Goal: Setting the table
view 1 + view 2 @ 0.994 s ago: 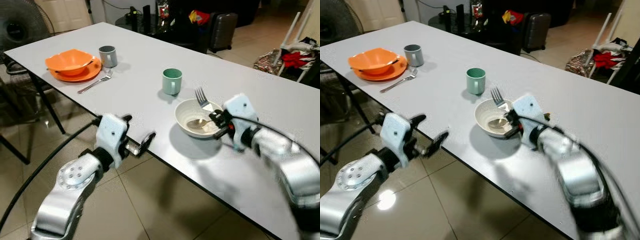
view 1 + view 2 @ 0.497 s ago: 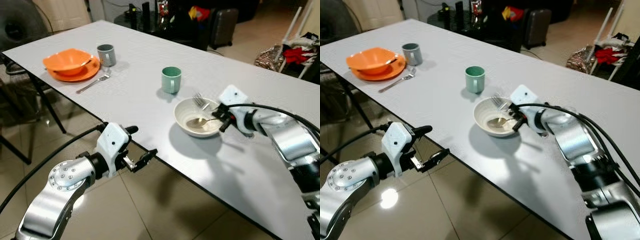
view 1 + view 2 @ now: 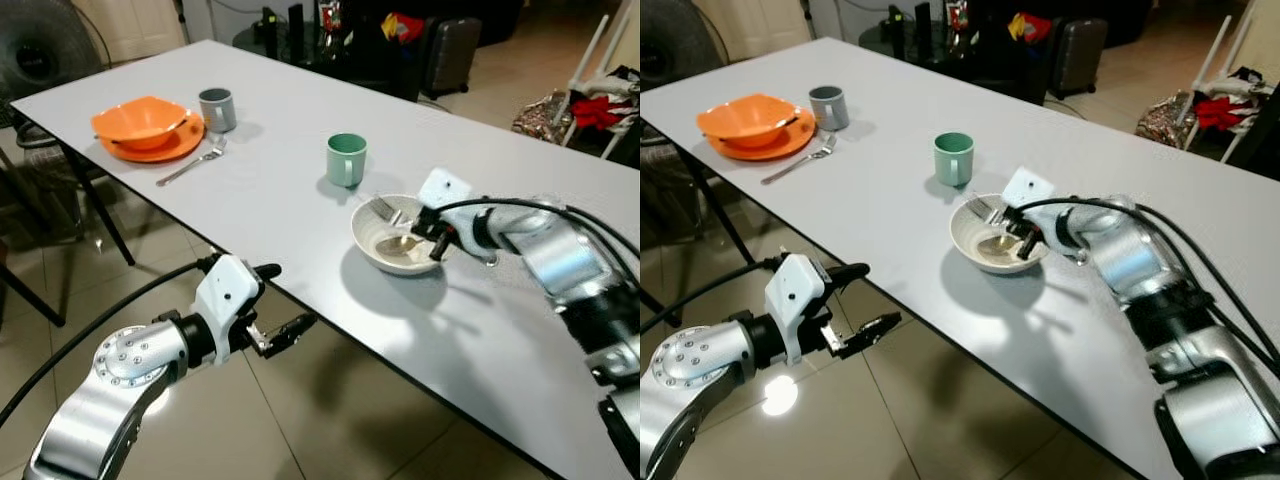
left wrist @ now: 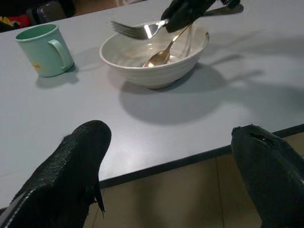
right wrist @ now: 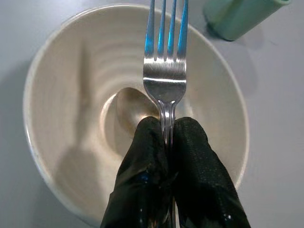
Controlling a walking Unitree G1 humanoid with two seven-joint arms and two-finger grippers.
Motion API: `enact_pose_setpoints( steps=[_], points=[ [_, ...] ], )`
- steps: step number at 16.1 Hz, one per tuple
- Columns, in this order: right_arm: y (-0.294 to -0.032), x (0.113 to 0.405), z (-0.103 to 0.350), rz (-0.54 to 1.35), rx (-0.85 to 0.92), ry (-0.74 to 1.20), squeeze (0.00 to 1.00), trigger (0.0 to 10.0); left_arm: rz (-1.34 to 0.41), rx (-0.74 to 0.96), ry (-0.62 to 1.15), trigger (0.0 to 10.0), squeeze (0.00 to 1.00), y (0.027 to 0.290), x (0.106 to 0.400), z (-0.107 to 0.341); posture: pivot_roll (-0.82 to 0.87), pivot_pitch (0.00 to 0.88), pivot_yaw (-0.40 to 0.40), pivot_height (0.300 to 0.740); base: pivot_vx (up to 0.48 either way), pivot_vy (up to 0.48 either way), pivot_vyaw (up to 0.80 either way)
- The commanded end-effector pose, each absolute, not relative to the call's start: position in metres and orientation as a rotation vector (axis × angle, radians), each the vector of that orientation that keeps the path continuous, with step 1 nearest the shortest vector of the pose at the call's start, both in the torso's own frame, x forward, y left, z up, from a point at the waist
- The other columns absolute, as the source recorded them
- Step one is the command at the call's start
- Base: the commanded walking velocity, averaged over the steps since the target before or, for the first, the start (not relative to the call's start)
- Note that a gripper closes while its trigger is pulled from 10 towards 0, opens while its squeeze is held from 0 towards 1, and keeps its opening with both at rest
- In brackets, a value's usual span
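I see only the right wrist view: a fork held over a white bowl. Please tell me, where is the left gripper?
Observer: The left gripper hangs open below the table edge, off the table.
Operator: Is another place already set?
Observer: Yes, an orange bowl sits on an orange plate, a fork beside it.
Operator: Any cup there?
Observer: A grey cup stands by that plate.
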State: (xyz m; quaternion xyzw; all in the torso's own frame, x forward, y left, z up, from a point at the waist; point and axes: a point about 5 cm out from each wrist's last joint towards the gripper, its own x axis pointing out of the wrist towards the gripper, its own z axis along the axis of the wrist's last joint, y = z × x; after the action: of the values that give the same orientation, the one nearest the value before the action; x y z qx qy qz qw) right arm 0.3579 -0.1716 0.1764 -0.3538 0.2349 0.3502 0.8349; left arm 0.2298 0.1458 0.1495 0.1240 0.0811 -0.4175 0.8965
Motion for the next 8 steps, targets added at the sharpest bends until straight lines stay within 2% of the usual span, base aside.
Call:
enact_pose_setpoints(
  steps=[1,3,4,5,8],
  points=[
    [-0.168,0.361,0.185,0.756,-0.784,0.475,0.00,10.0,-0.886,0.269,0.154,10.0,0.15,0.142,0.228,0.153,-0.05,0.000,0.047,0.740,0.000,0.000,0.00],
    [-0.166,0.365,0.181,0.782,-0.794,0.499,0.00,10.0,-0.895,0.268,0.156,10.0,0.15,0.141,0.227,0.153,-0.05,0.000,0.047,0.740,0.000,0.000,0.00],
    [-0.164,0.368,0.179,0.784,-0.794,0.504,0.13,10.0,-0.899,0.267,0.157,10.0,0.15,0.141,0.227,0.153,-0.05,0.000,0.045,0.740,0.000,0.000,0.00],
    [-0.163,0.369,0.179,0.784,-0.791,0.506,0.43,10.0,-0.900,0.267,0.157,10.0,0.15,0.141,0.226,0.153,-0.04,0.000,0.043,0.740,0.000,0.000,0.00],
    [-0.162,0.372,0.178,0.781,-0.789,0.507,0.61,10.0,-0.898,0.267,0.159,10.0,0.15,0.141,0.226,0.153,-0.04,0.000,0.041,0.740,0.000,0.000,0.00]
  ],
)
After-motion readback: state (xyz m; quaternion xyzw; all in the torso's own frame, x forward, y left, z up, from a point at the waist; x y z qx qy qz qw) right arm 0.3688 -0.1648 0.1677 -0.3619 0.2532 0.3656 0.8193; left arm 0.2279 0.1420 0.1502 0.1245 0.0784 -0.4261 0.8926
